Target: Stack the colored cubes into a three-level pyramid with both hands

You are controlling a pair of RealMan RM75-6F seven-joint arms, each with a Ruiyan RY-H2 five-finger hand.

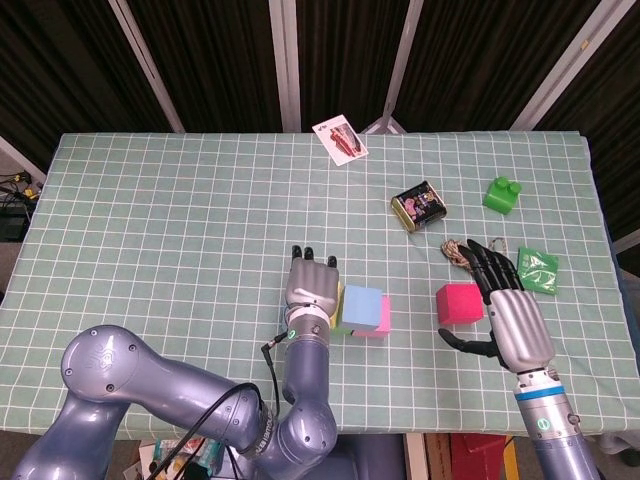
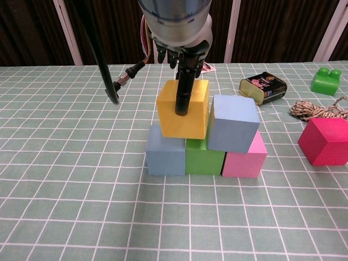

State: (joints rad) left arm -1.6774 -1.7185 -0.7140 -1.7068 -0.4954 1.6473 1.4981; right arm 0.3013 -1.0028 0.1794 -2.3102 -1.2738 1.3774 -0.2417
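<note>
No writing is legible. Your left hand (image 2: 182, 51) pinches the tilted yellow foam cube (image 2: 182, 109); your right hand (image 1: 512, 318), fingers spread, hovers near the magenta foam cube (image 1: 459, 303).

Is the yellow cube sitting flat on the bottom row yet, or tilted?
Tilted. In the chest view the yellow cube, held by the left hand, leans with its lower edge slanting across the blue cube and green cube.

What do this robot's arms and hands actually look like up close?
Both arms are smooth, rounded shells in a glossy blue-grey metallic finish. The left arm has a thin black cable looping along it to a small plug near the wrist. The right arm wears a blue band with a green round mark. Each hand, left hand and right hand, has a silver-grey back and black fingers.
</note>
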